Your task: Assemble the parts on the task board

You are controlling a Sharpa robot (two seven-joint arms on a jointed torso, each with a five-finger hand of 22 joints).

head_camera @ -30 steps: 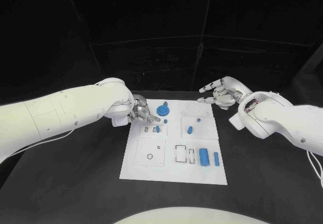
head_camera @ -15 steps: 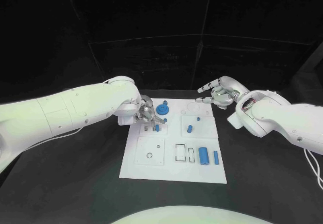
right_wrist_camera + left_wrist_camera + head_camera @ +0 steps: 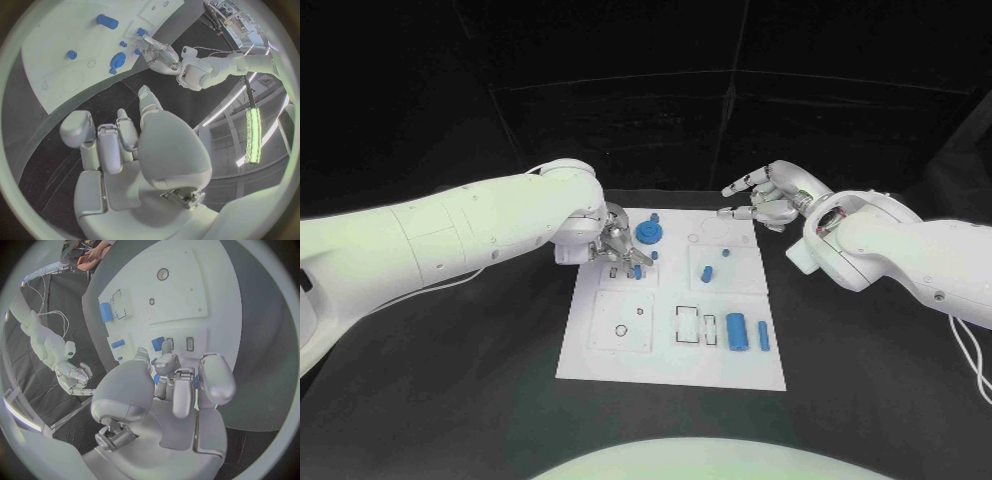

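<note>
The left hand (image 3: 615, 247) has crept slightly further over the task board (image 3: 625, 360), fingers now curled around a small blue part (image 3: 635, 271) at the board's far left section, just under its fingertips. The right hand (image 3: 769, 199) hovers empty, fingers spread, beyond the far right corner.

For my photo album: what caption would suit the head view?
Left silver hand works small blue parts on the white task board; right silver hand hovers open past its far corner.
</note>
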